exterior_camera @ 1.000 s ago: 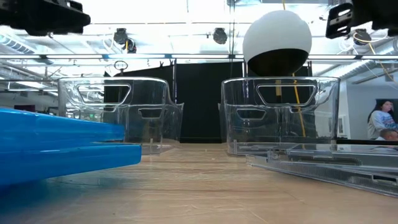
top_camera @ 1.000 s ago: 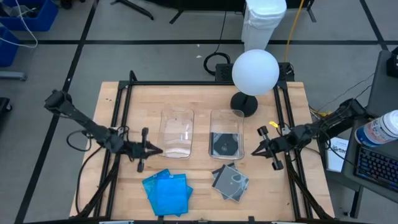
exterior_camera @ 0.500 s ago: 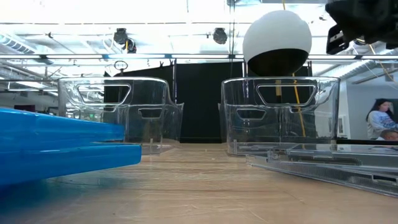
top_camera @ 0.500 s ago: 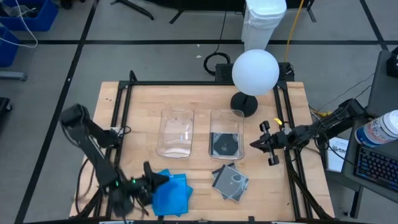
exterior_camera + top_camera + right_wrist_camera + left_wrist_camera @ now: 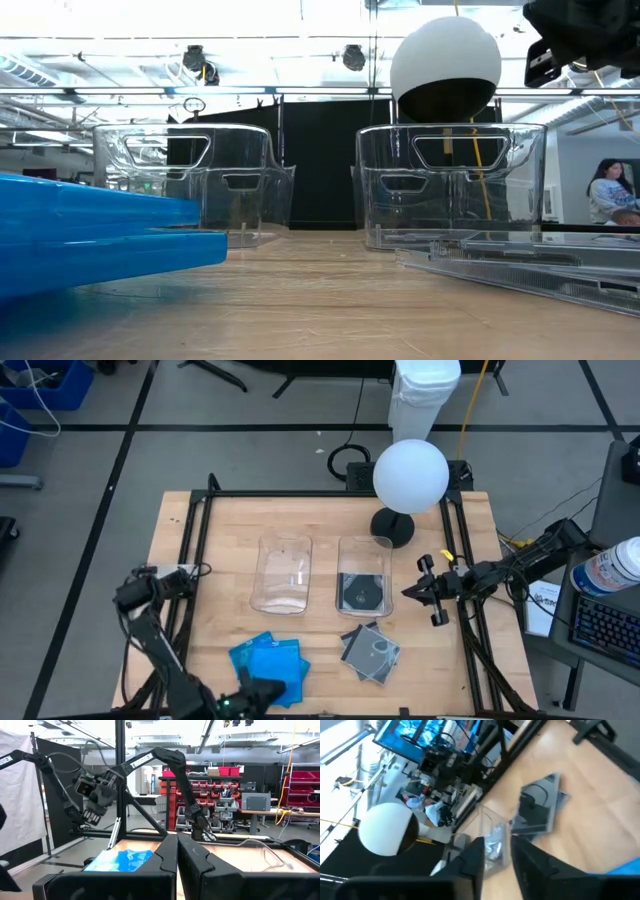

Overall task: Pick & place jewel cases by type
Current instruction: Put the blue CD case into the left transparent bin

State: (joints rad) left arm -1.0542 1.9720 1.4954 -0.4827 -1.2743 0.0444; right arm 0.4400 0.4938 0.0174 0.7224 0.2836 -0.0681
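A stack of blue jewel cases lies flat near the table's near edge. A pile of clear grey jewel cases lies to its right. Another grey case rests flat on the floor of the right clear bin; the left clear bin holds none. My left gripper hangs at the near edge over the blue stack's near side, its fingers apart with nothing between them. My right gripper waits shut beside the right bin, above the table.
A white globe lamp on a black base stands behind the right bin. Black frame rails run along the table's left and right sides. Bare wood lies between the bins and the piles of cases.
My left arm has swung from beside the left bin toward the table's near edge and now hangs over the blue stack, its wrist rolled over on the way. My right gripper has sunk a little and tipped. The cases lie where they did.
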